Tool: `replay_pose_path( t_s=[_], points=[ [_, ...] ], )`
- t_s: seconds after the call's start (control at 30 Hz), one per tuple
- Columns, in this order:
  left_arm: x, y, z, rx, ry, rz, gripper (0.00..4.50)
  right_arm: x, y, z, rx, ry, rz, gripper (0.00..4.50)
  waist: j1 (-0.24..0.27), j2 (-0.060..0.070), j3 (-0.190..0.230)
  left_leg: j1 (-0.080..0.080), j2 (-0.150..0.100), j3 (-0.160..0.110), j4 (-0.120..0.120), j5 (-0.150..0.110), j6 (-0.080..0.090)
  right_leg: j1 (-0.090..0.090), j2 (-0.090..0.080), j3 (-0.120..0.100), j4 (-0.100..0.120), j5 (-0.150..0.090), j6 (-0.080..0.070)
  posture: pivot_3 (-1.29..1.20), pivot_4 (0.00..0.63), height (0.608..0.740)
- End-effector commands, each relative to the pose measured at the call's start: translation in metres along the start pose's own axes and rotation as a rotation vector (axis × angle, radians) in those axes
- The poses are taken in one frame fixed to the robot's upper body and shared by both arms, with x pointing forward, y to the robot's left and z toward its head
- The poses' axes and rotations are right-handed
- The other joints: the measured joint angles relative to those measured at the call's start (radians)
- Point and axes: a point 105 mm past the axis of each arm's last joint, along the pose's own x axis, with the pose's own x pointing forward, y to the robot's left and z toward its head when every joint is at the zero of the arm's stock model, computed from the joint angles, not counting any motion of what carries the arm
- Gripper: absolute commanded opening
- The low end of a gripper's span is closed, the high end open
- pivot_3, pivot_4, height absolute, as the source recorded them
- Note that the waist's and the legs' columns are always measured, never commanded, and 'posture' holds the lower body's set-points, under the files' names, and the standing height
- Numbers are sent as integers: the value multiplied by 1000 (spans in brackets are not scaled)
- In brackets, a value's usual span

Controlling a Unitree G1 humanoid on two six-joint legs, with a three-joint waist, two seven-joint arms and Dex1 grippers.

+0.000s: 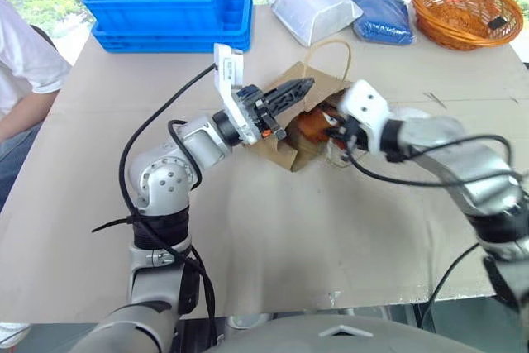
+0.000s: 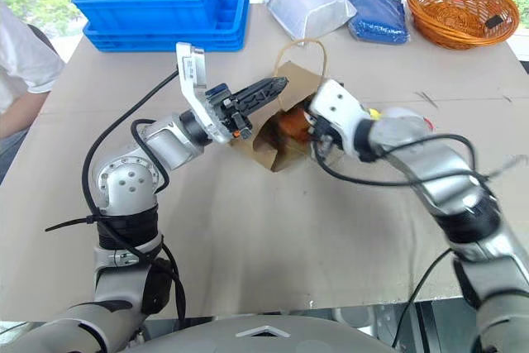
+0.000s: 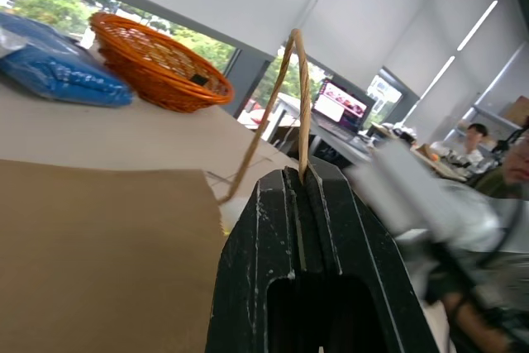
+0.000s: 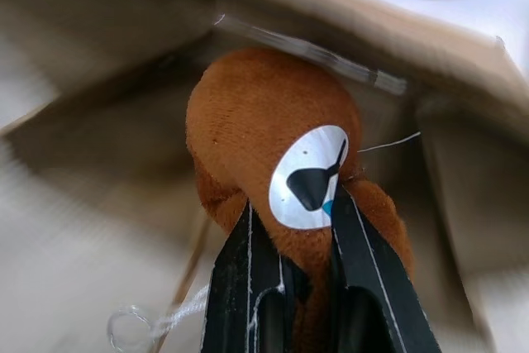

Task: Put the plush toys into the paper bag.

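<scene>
blue crates [image 1: 169, 2] | white pouch [image 1: 314, 7] | blue bag [image 1: 382, 18] | orange basket [image 1: 463, 7]

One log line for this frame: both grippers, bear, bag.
left gripper: shut on bag handle | right gripper: shut on brown bear | bear: at paper bag mouth | phase: inserting

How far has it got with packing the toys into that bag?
The left gripper holds the paper bag open by its handle. The right gripper is pushing the brown bear into the bag's mouth; it is not released yet. I cannot see whether the white bird is packed.
</scene>
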Motion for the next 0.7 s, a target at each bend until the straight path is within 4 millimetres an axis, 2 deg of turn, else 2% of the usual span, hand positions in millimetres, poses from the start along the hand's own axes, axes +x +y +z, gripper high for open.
replay_pose_path(
  t_s=[0.03,0.13,0.17,0.2,0.3,0.4,0.53,0.6,0.7],
  points=[
    [-1,-8,6,15,-32,-16,0,28,7,8,-61,-46,80,23,3,0,0,0,0,-2,-1,0,0,0,0,-1,1,0,0,0,150,740],
    [-4,-6,6,14,-47,12,0,24,9,5,-161,-46,113,972,14,0,0,-3,0,-4,-1,0,-1,-2,0,-3,1,0,0,0,150,740],
    [-5,-5,7,11,-54,23,0,17,8,7,-181,-66,106,1527,16,1,0,-5,-1,-5,-1,0,-1,-3,-1,-3,0,0,0,0,150,740],
    [-7,-2,7,12,-61,39,0,1,4,11,-146,-91,90,2007,23,1,0,-7,-2,-5,0,0,-1,-5,-3,-2,1,0,0,0,150,740],
    [-11,1,7,14,-68,66,0,-37,4,21,-118,-144,72,2007,30,1,0,-19,-7,-8,2,0,-1,-14,-12,-4,2,1,0,0,150,740],
    [-14,4,3,11,-64,75,0,-71,6,34,-19,-208,40,2007,30,1,0,-19,-8,-9,2,0,0,-14,-16,-7,0,1,0,0,150,740],
    [-18,8,1,13,-63,82,0,-110,-3,30,101,-187,-74,2007,29,1,0,-19,-6,-11,1,1,-1,-13,-15,-12,1,0,0,0,150,740],
    [-16,8,0,9,-67,76,0,-111,-4,21,121,-160,-117,2007,29,1,0,-17,-6,-12,1,1,-2,-11,-15,-14,1,0,0,0,150,740],
    [-9,4,-1,8,-70,50,0,-94,0,12,148,-143,-110,2007,22,1,0,-15,-6,-9,1,1,-1,-10,-11,-14,2,0,0,0,150,740]
  ],
)
